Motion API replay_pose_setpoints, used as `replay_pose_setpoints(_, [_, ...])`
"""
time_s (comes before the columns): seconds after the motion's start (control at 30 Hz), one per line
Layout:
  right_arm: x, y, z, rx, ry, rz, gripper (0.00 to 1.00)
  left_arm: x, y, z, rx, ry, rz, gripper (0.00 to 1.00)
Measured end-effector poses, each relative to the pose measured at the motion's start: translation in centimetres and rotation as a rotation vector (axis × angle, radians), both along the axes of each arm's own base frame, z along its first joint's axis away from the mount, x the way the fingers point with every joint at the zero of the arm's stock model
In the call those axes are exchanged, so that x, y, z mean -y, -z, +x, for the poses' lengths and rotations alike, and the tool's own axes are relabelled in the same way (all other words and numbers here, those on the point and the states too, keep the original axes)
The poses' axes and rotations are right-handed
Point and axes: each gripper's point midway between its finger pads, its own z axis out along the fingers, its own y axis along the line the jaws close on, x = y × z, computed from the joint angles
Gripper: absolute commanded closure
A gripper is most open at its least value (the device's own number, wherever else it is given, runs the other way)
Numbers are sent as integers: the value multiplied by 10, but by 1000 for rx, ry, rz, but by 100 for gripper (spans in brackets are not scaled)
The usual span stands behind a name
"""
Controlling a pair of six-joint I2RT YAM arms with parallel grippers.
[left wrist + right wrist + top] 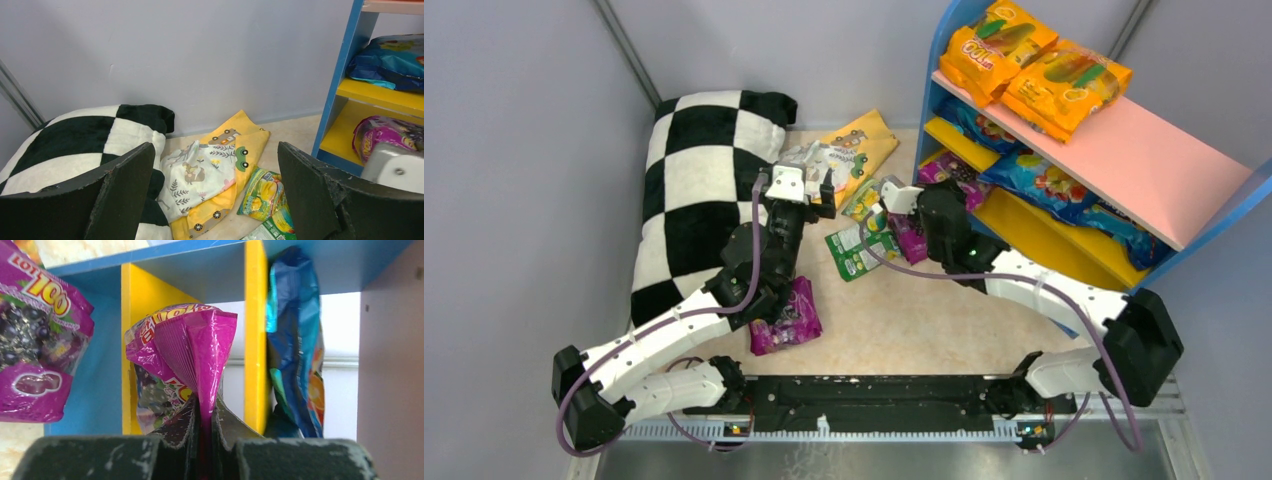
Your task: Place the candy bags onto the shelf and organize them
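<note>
Firmly shut, the right gripper (204, 422) was clamped on the crimped edge of a purple candy bag (185, 350). The bag was held inside one of the shelf's lower compartments. A second purple bag (35, 340) was seen resting on the table to one side, and a blue bag (295, 340) was lodged past the yellow divider on the other side.

The left gripper (216, 192) was spread wide, with nothing held between its fingers (125, 195). It was hung above the table near the checkered pillow (75, 135) and a yellow printed cloth (220, 160).

Two green bags (849, 255) were seen lying on the table between the two grippers, partly covered by the right arm. A third purple bag (786, 318) was found beside the left arm, partly under it.

On the pink top board (1144, 165) two orange bags (999, 50) were laid side by side, one overlapping the other. Further blue bags (1044, 185) were stretched along the yellow board below.

The table (924, 320) was surfaced in pale beige and was enclosed by plain grey walls (524, 150).
</note>
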Motion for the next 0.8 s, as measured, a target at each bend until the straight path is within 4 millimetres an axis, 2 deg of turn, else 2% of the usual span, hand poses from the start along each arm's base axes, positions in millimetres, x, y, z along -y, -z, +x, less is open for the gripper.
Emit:
replay_pose_setpoints(0.17, [8,29,22,-51,49,-125,100,0,-1,-1,0,2,-6,1])
replay_pose_setpoints(0.23, [10,35,32,-59,70,-155,100,-1,-1,-1,0,2,-8,1])
replay_pose_setpoints(0.43, [18,35,71,-48,136,-168,100,-1,-3,-1,2,3,-17,1])
replay_pose_setpoints(0.6, [16,37,100,-39,166,-173,100,-2,-4,0,3,1,-17,1])
replay_pose_setpoints(0.8, [16,46,113,-48,190,-197,100,-2,-4,0,2,3,-15,1])
